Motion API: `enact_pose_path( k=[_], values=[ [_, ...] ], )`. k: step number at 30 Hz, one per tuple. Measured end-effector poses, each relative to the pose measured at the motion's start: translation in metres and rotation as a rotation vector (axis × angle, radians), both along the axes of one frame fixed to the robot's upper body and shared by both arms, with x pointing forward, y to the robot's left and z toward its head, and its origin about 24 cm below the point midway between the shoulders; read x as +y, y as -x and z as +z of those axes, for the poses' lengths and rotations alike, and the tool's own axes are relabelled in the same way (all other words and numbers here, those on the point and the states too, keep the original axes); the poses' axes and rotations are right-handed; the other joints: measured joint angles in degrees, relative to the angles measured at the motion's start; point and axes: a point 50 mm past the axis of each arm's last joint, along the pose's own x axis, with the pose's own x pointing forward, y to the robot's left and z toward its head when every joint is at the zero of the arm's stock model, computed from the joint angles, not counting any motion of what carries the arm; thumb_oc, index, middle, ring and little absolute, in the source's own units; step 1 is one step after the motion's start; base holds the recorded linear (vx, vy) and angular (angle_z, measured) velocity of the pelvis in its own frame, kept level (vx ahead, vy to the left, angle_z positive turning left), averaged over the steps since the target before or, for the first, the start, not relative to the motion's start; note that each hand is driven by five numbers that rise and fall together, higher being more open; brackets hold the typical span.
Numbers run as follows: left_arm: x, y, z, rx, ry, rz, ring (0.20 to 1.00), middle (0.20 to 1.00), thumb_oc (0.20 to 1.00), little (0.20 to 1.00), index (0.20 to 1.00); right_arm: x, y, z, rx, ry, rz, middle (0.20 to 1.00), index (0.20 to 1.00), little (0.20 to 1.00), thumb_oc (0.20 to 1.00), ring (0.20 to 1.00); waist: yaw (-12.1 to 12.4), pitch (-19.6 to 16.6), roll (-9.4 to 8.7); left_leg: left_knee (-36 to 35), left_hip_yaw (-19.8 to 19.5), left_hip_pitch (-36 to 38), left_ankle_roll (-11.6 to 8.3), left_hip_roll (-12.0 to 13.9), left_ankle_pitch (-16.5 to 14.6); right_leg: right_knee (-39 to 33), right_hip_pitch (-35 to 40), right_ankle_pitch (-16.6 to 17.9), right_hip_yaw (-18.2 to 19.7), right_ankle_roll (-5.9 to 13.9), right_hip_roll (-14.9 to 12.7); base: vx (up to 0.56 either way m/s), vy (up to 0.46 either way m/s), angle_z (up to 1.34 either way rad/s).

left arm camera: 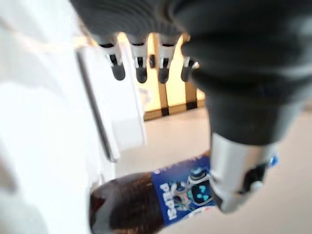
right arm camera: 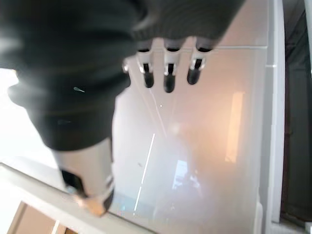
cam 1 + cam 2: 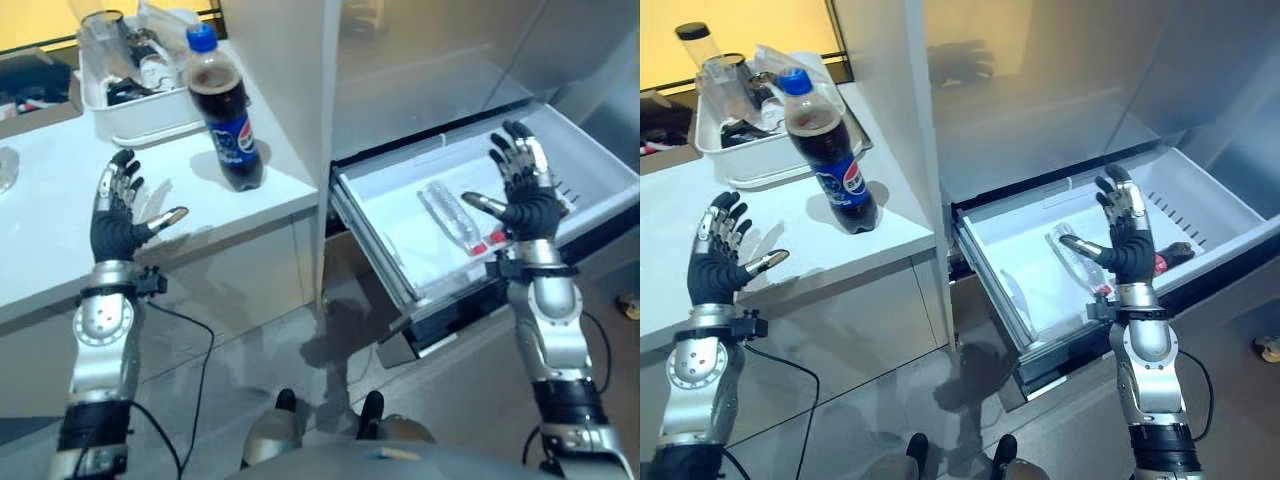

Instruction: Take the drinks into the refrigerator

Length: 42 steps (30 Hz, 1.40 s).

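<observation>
Two hands raised with fingers spread, neither holding a drink.

Cola bottle [image 3: 225, 112] stands upright on the white desk [image 3: 50, 225], up and to the right of the left hand [image 3: 118, 222], near it but not touching; the left hand hovers palm-inward over the desk edge. White tray [image 3: 140, 115] of clutter sits behind the bottle. Clear bottle [image 3: 450, 215] lies on its side in the pulled-out refrigerator drawer [image 3: 372, 215], just left of the right hand [image 3: 525, 200], which is held up over the drawer, thumb out, apart from the bottle.
</observation>
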Motion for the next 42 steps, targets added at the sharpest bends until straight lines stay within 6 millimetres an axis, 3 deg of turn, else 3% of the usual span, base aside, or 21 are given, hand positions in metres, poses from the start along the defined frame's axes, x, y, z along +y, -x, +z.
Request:
enact_pose_path(
  k=[9,19,42],
  values=[
    [0.019,-0.011,0.019,0.012,-0.091,0.062,1.000,1.000,1.000,1.000,1.000,0.003,-0.002,0.000,0.024,0.032,0.051,1.000,1.000,1.000,1.000,1.000,-1.3,-0.3,0.14,-0.7,2.0,1.0,-0.23,0.6,-0.1,-0.7,0.0,0.6,1.6,-0.27,0.9,0.03,0.007,-0.13],
    [0.023,-0.014,0.018,0.034,-0.101,0.088,1.000,1.000,1.000,1.000,1.000,0.003,-0.002,-0.002,0.036,0.033,0.053,1.000,1.000,1.000,1.000,1.000,-2.4,-0.5,0.29,-1.7,2.8,2.4,-0.34,0.7,-0.1,-1.5,0.9,0.7,2.3,-0.35,1.5,0.01,0.000,-0.03],
    [0.005,-0.013,-0.042,0.263,-0.010,-0.015,1.000,1.000,1.000,1.000,1.000,0.003,0.001,-0.007,0.057,0.025,0.075,1.000,1.000,1.000,1.000,1.000,-2.5,-1.8,0.67,-2.2,3.7,3.2,-0.36,0.8,-0.2,-2.0,1.2,1.1,3.3,-0.32,1.8,0.00,0.001,-0.01]
  ],
)
